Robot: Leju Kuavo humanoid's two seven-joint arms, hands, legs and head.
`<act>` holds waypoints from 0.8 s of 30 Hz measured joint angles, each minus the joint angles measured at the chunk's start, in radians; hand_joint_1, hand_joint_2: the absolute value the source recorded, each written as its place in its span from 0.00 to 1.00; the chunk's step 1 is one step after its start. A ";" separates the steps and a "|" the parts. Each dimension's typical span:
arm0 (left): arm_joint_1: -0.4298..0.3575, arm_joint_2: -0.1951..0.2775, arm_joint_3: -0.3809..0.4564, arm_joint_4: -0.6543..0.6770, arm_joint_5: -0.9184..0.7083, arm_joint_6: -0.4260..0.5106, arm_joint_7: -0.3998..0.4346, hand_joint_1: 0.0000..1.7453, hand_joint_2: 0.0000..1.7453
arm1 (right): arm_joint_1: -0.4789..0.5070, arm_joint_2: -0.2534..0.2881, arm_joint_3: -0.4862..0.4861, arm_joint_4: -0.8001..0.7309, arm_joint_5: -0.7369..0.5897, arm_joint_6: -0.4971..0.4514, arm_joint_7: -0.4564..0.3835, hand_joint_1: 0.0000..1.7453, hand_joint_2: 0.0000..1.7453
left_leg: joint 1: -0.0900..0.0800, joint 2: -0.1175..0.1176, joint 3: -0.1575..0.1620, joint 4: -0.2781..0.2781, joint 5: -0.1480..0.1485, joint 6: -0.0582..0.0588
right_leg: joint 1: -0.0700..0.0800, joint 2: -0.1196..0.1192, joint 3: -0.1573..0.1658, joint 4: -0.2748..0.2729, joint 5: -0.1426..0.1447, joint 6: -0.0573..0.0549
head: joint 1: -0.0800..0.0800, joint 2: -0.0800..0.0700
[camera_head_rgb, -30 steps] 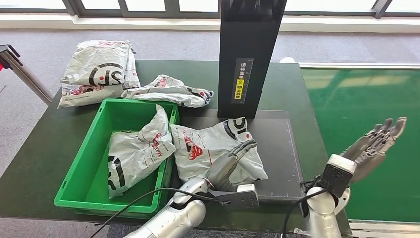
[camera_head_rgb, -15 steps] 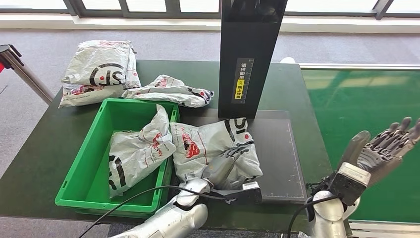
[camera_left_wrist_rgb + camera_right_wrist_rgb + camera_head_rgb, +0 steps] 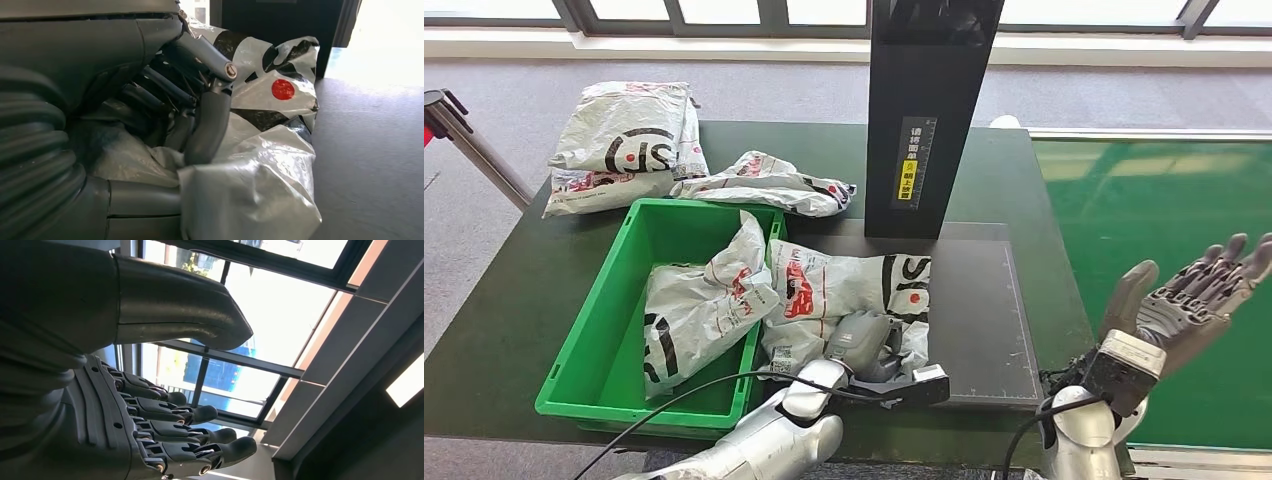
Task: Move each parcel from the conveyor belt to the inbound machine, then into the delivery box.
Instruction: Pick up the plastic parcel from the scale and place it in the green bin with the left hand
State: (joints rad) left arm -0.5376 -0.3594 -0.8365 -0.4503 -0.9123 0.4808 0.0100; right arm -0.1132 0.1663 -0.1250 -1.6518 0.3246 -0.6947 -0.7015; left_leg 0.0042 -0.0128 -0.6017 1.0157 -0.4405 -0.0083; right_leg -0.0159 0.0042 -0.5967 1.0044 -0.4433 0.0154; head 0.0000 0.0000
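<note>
While the left hand (image 3: 864,342) clutches a crumpled parcel (image 3: 849,295) on the scanner plate (image 3: 984,300) beside the green bin (image 3: 614,330), slippery plastic could slide free or snag the rim. Right hand (image 3: 1189,295) hovers spread, empty.

i count at least five parcels in all, every one a grey poly bag with red and black print. one parcel (image 3: 849,295) is on the dark scanner plate (image 3: 979,300), bunched under my left hand (image 3: 864,345). one parcel (image 3: 699,305) sits in the green box (image 3: 594,330), and there's just that one green box. at least three more on the table (image 3: 494,300) behind it: a stack of at least two and a flatter parcel (image 3: 764,183). one black scanner tower (image 3: 927,110). one green belt (image 3: 1164,230). and two hands of mine: the left, plus the right hand (image 3: 1189,300).
</note>
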 joint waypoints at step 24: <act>-0.001 0.000 0.023 -0.033 -0.214 0.205 0.069 0.00 1.00 | 0.013 0.000 0.001 -0.014 0.005 0.000 0.000 0.00 1.00 | 0.000 0.000 0.000 0.000 0.000 0.000 | 0.000 0.000 0.000 0.000 0.000 0.000 | 0.000 0.000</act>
State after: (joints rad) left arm -0.5382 -0.3597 -0.8139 -0.4837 -1.1262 0.6856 0.0793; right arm -0.1006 0.1663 -0.1239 -1.6655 0.3297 -0.6947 -0.7015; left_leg 0.0041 -0.0132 -0.6017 1.0157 -0.4404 -0.0082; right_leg -0.0160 0.0040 -0.5964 1.0044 -0.4432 0.0154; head 0.0000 0.0000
